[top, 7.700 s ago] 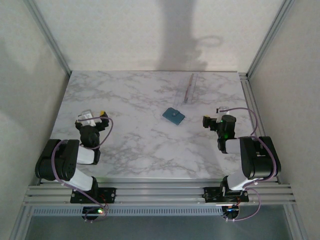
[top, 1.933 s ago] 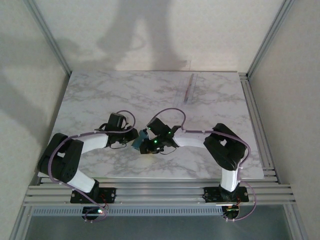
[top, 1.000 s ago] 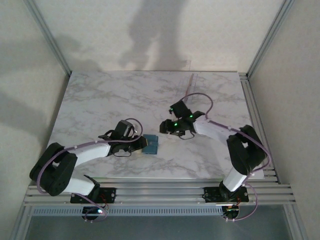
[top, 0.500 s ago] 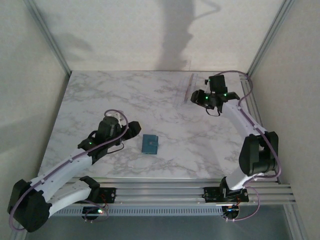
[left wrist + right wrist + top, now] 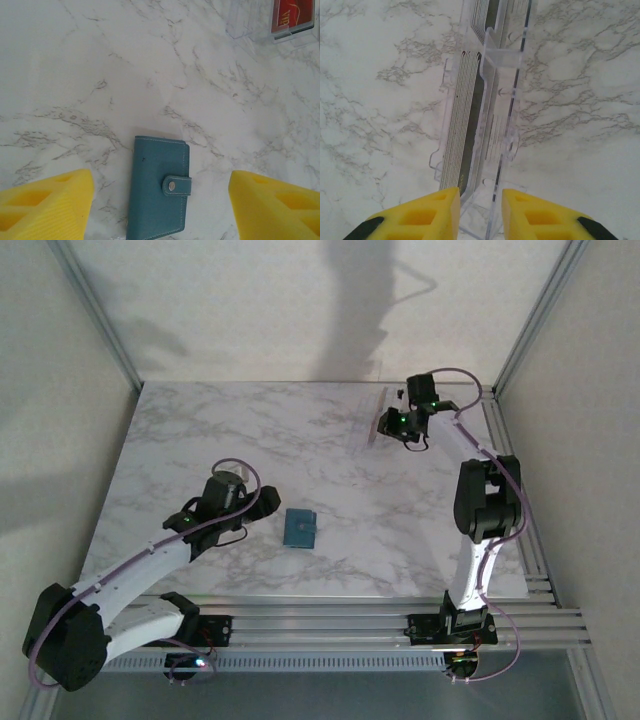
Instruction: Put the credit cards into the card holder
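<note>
1. Now look far out at the right end effector [image 5: 480,200], above the clear rack: yellow fingers [image 5: 445,205] nearly together, with the near end of the clear rack in the thin gap. Cannot tell if squeezing it or just sitting beside it.
2. Find the left end effector [image 5: 265,502] low over the tabletop [image 5: 200,430], spread wide and holding nothing, with the shut teal wallet [image 5: 159,187] lying just ahead of it, not touched.
3. Find the credit cards [image 5: 467,115] standing on edge inside the clear rack, at the far right side of the tabletop.
4. Watch out for a bump. Could slide or tip the light rack by closing on its wall or pushing down crooked, and could spill the cards.
5. Watch out for a bad pinch too. Could bend or scrape a card by squeezing it against the clear wall.
6. Mind the long reach. With the right arm stretched so far, could shake a little and knock the rack.
7. Count up: two end effectors, one clear rack, one teal wallet, two bunches of cards in the rack, one behind the other. Too thin and too close to count one by one. One red card [image 5: 292,17] showing its face through the clear wall.
</note>
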Controlling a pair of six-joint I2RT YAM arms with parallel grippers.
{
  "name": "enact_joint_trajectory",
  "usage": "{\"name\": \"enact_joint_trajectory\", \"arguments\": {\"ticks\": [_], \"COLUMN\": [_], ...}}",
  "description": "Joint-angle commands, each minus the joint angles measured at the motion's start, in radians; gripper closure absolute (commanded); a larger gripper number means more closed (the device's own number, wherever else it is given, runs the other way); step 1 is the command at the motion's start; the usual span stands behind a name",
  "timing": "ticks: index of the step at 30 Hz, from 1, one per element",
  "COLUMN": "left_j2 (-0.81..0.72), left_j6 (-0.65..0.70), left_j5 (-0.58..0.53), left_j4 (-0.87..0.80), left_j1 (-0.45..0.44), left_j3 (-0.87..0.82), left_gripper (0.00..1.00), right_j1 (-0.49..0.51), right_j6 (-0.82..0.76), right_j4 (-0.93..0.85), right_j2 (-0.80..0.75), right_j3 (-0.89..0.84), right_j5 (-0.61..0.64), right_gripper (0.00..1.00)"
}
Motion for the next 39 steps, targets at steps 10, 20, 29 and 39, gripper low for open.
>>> {"name": "enact_joint_trajectory", "arguments": {"ticks": [10, 20, 29, 39], "left_j2": [0.04, 0.074, 0.13, 0.16], "left_j6": [0.034, 0.032, 0.034, 0.025], "left_j5": [0.006, -0.038, 0.051, 0.147], "left_j4": [-0.005, -0.013, -0.004, 0.014], "left_j1": [0.009, 0.029, 0.047, 0.047], "left_j3": [0.005, 0.037, 0.054, 0.028], "left_gripper": [0.28, 0.28, 0.27, 0.27], "right_j1": [0.0, 0.005, 0.019, 0.109], "right_j6": [-0.03, -0.153, -0.306, -0.415], "right_j4": [-0.049, -0.072, -0.12, -0.202], "right_j2": [0.066, 0.053, 0.02, 0.08], "right_j3": [0.026, 0.035, 0.039, 0.131], "right_j5": [0.068, 0.0, -0.098, -0.152], "right_gripper": [0.78, 0.9, 1.0, 1.0]}}
